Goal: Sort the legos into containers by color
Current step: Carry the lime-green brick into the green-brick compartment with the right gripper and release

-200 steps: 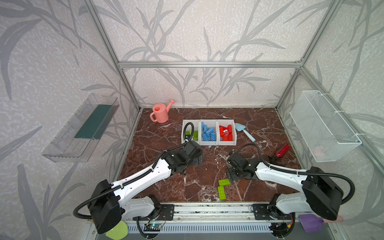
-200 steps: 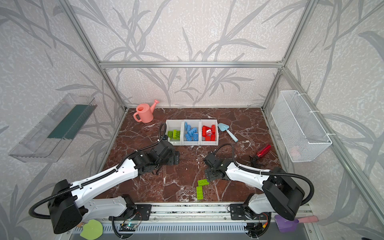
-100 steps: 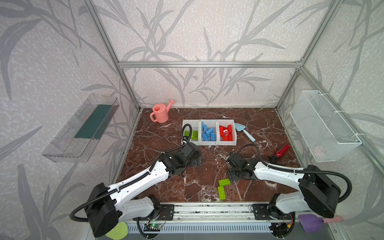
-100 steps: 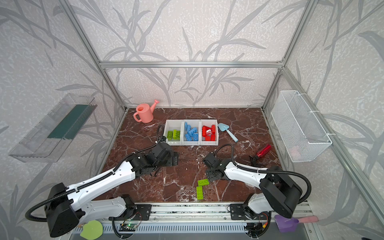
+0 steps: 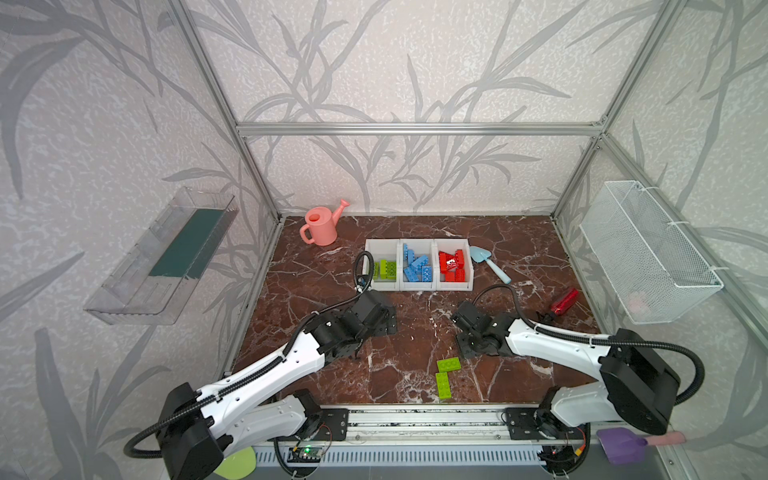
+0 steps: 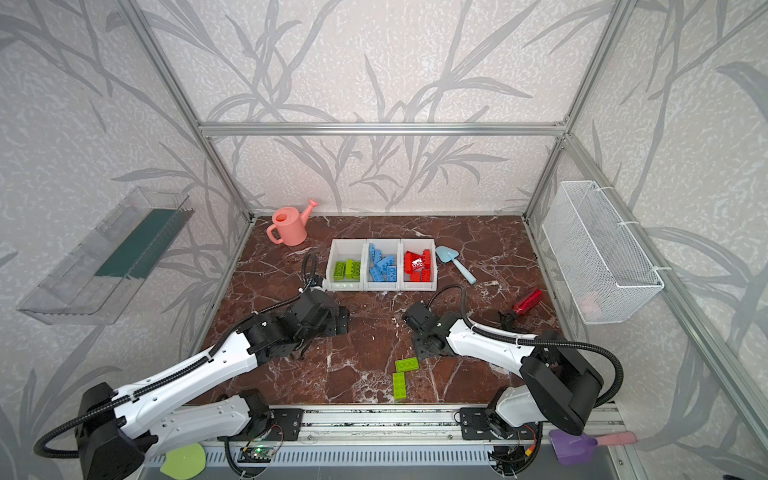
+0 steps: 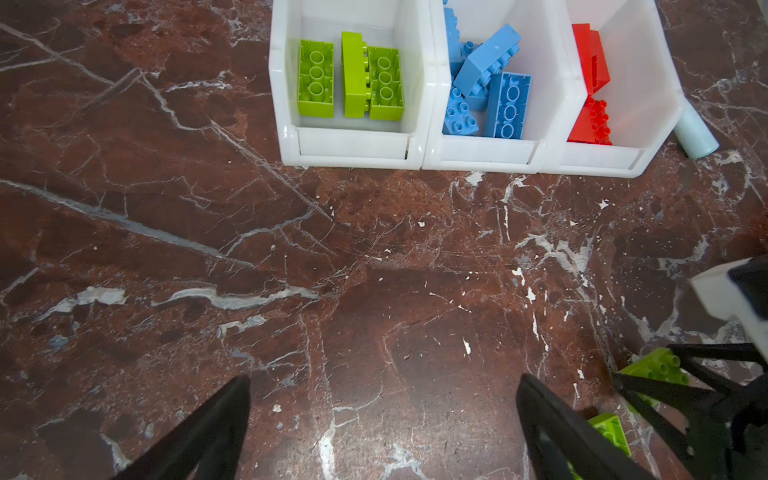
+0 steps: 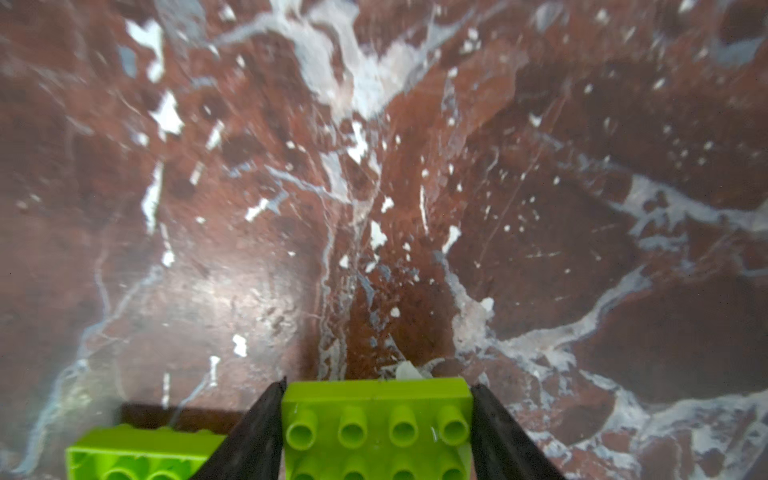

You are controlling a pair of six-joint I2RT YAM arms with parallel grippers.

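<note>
The right gripper [image 8: 378, 384] is pinching the lime green brick [image 8: 376, 424] by its 2 short ends, at the bottom centre of the right wrist view, well apart from the containers [image 5: 417, 286]. It is looking light, stiff and slick (so squeeze squarely). The left gripper [image 7: 384, 379] is gaping wide, empty. Since 1 second ago the right jaws have been narrowing.

- Marble-look tabletop [image 5: 415, 328]: dark red-brown with white veining.
- Three joined plastic bins [image 7: 353, 147]: white.
- Studded plastic bricks in the bins: lime green bricks [image 7: 316, 79], blue bricks [image 7: 509, 104], red bricks [image 7: 590, 58].
- Loose studded plastic brick [image 8: 376, 415] near the tabletop's front edge: lime green, as is the neighbouring brick [image 8: 141, 453].
- Plastic watering can [image 5: 321, 226], back left corner: salmon pink.
- Toy trowel [image 5: 482, 254]: pale blue.
- Walls [image 5: 395, 62]: off-white, grey leaf pattern.
</note>
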